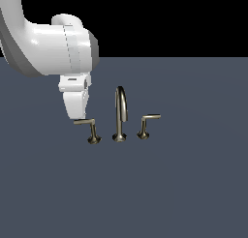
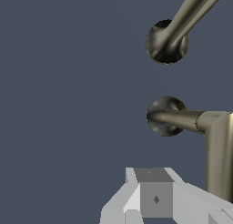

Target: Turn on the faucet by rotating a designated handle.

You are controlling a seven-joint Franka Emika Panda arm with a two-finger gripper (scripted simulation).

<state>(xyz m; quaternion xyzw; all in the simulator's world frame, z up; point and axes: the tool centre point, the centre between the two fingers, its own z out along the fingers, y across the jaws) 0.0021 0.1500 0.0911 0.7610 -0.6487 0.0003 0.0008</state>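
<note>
A flat slate-grey tabletop [image 1: 184,184] fills the room under a black background. The faucet [image 1: 120,113] stands at its centre. The gripper [image 1: 76,117] hangs directly above the free end of the handle [image 1: 87,128], at or just off its thin horizontal arm; the arched spout [image 1: 121,106] and the smaller lever [image 1: 147,125] lie beyond the handle's stem. Whether the jaws stand apart or together cannot be told. The handle appears rigid, smooth metal, probably slippery; contact near the arm's tip should give the most leverage about the stem.
</note>
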